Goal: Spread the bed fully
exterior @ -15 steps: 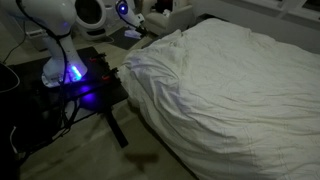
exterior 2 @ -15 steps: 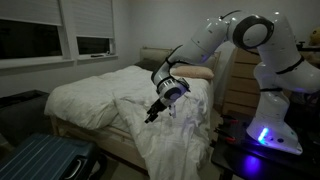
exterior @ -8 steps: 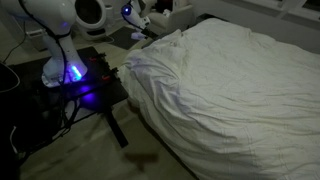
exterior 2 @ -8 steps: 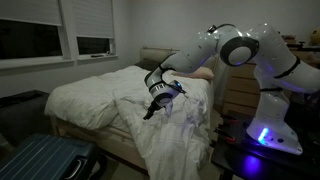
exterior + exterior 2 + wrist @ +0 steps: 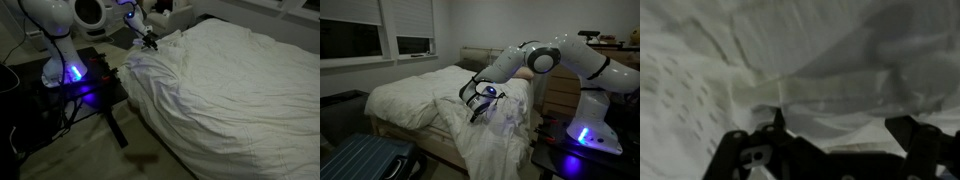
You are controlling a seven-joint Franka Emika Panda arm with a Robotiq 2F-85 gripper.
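The bed fills most of both exterior views, with a white wrinkled duvet on a light low frame. One corner of the duvet is folded back and bunched at the edge near the robot. My gripper is down at this bunched fold, by the bed's side edge. In the wrist view the gripper is open, its two dark fingers wide apart, with a ridge of the duvet lying between and just beyond them. I cannot tell whether the fingers touch the cloth.
A small black table with a blue light carries the robot base beside the bed. A blue-grey suitcase stands at the foot. A wooden dresser is behind the arm. Windows line the far wall.
The arm has swung down and towards the bed, bringing the gripper from above the bed's edge onto the bunched duvet fold. The duvet has not visibly moved.
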